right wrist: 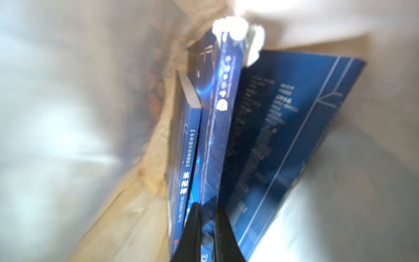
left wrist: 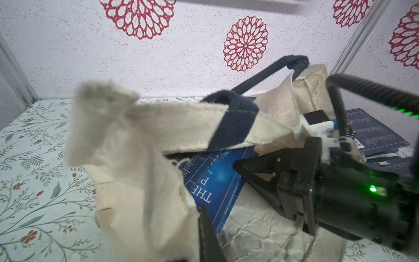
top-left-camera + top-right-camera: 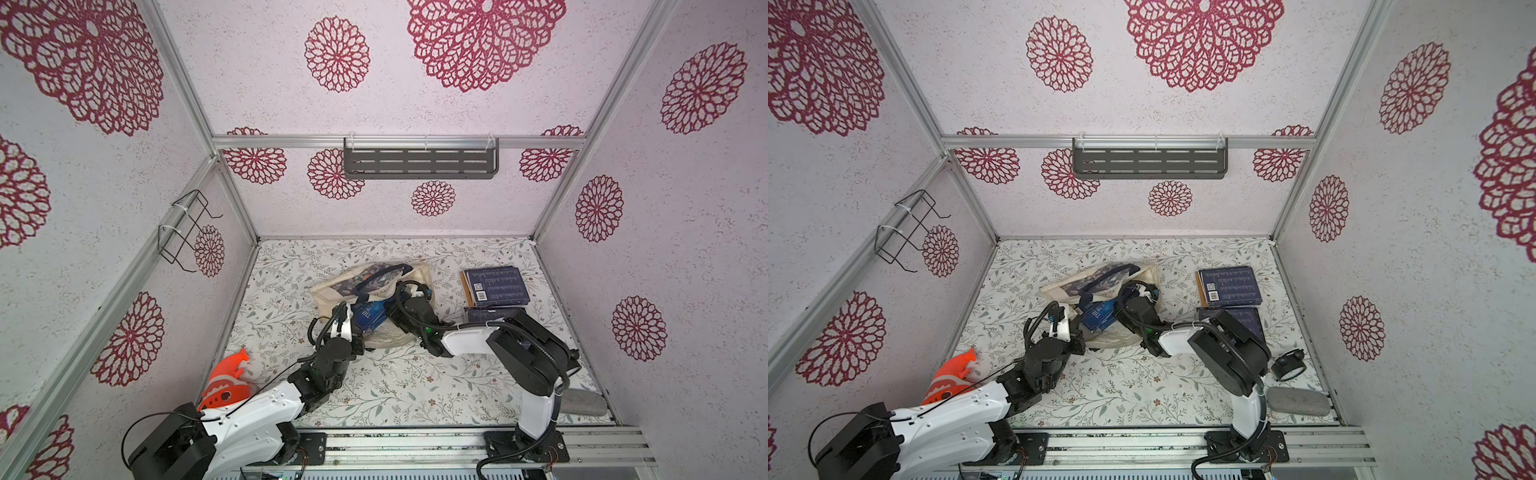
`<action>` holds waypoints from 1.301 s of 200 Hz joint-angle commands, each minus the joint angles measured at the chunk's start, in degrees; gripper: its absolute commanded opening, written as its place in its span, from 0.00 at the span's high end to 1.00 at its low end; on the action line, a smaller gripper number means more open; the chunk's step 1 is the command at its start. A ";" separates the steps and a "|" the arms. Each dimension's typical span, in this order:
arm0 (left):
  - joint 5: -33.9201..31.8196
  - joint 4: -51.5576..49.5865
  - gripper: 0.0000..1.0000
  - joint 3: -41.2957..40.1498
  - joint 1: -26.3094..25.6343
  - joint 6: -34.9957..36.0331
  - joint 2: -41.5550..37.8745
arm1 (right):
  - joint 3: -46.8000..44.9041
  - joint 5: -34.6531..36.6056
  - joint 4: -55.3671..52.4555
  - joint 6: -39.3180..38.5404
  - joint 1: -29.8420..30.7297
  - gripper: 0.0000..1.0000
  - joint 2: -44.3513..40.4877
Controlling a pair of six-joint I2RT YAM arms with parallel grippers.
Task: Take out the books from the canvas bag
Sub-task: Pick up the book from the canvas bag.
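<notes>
- Cream canvas bag with navy strap handles (image 3: 328, 297): slumped midway on floral-print tabletop (image 3: 395, 386), mouth rim pinched in closed left pincer (image 3: 354, 328).
- Glossy dark blue paperback books (image 1: 226, 113) on edge inside; right pincer (image 1: 207, 205) clamped on one book's edge.
- Stack of matching dark blue books (image 3: 496, 284) near right wall (image 3: 665, 249); open tabletop toward front rail (image 3: 415, 440).

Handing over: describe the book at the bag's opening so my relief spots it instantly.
Find the cream canvas bag lying centre scene. At its open mouth a book pokes out. It is bright blue with white "THE" lettering, unlike the darker navy stack beside the bag.
</notes>
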 commanded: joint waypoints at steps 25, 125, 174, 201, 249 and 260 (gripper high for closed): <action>-0.18 2.25 1.00 1.01 -1.25 0.62 0.02 | -2.40 2.31 -0.82 -0.79 -0.18 0.99 -7.22; -0.10 2.25 1.00 1.02 -1.25 0.62 0.14 | -1.20 -0.15 6.39 1.85 -0.27 0.68 1.26; 0.08 2.22 1.00 1.09 -1.25 0.57 0.10 | 0.74 1.45 8.60 0.71 0.14 0.62 3.57; 0.08 2.19 1.00 1.02 -1.28 0.62 0.02 | 2.50 3.05 9.13 -1.46 0.93 0.63 4.98; 0.08 2.24 1.00 1.01 -1.35 0.63 -0.24 | 6.09 2.01 9.89 -1.18 1.01 0.77 9.13; 0.08 2.25 1.00 0.94 -1.31 0.62 -0.24 | 6.56 2.05 9.51 -1.67 1.05 0.81 9.06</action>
